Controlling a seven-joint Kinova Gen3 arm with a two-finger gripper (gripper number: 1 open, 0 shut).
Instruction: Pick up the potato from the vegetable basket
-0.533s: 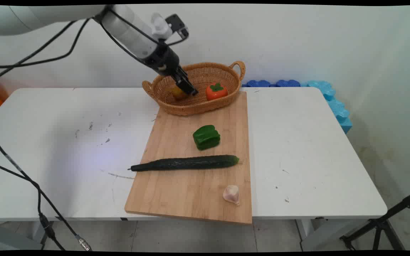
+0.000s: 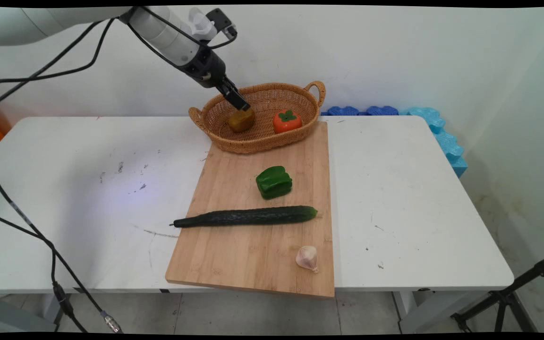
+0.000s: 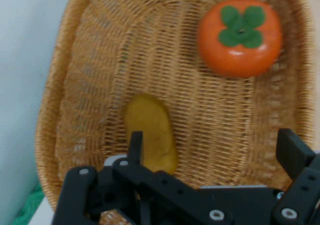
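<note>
My black two-finger gripper (image 3: 215, 147) is open above the yellow-brown potato-like lump (image 2: 241, 120) in the woven wicker basket (image 2: 215, 134), left of 1 orange persimmon (image 2: 287, 121).

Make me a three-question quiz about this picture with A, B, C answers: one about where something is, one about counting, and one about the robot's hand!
1. Where is the orange persimmon?
A. in the basket
B. on the cutting board
C. on the floor

2. How many vegetables lie on the board?
A. one
B. three
C. five

3. The gripper is:
A. shut on the cucumber
B. open above the yellow potato
C. out of sight

Answers: 1 A, it sits on the wicker. 2 B, green pepper, cucumber, garlic. 3 B, the hand view shows its fingers spread apart.
</note>
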